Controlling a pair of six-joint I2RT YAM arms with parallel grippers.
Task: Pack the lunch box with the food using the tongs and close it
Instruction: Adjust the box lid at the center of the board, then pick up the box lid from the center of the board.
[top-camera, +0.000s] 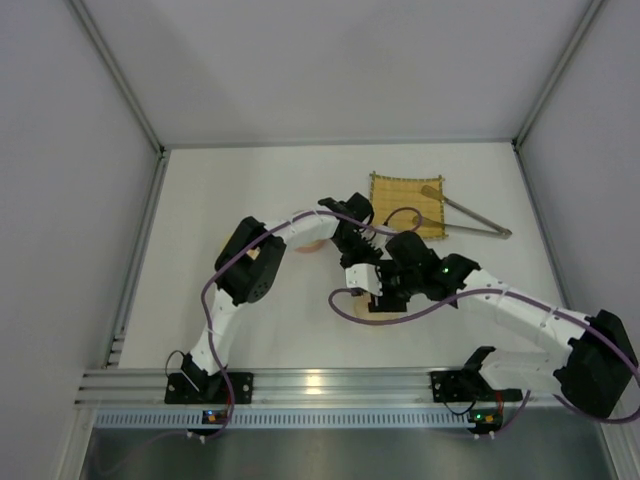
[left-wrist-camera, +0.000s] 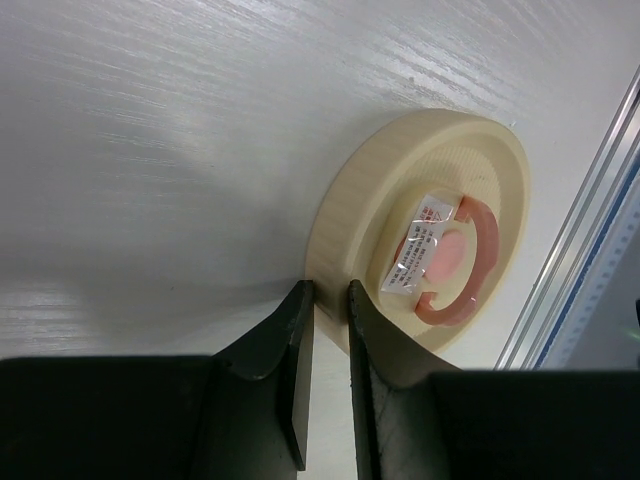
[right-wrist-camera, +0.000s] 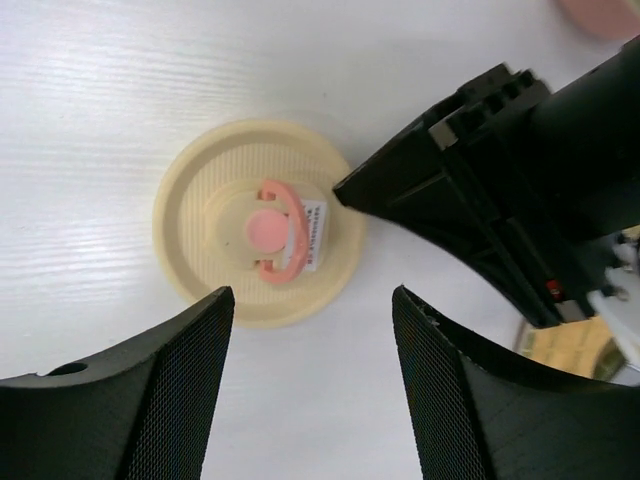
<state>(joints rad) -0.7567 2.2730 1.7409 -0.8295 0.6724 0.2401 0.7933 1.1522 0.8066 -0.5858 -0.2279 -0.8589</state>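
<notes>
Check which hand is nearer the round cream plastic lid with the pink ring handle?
Left. The left hand is closed on the rim of the round cream plastic lid. The right hand hangs open above it, apart from it.

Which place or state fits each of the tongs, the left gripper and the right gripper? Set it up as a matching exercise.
Column one:
1. tongs
2. left gripper
3. right gripper

Column two:
A. open above the cream lid
B. one end resting on the woven mat
C. pinching the lid's rim

Pairs: 1-B, 2-C, 3-A
</notes>
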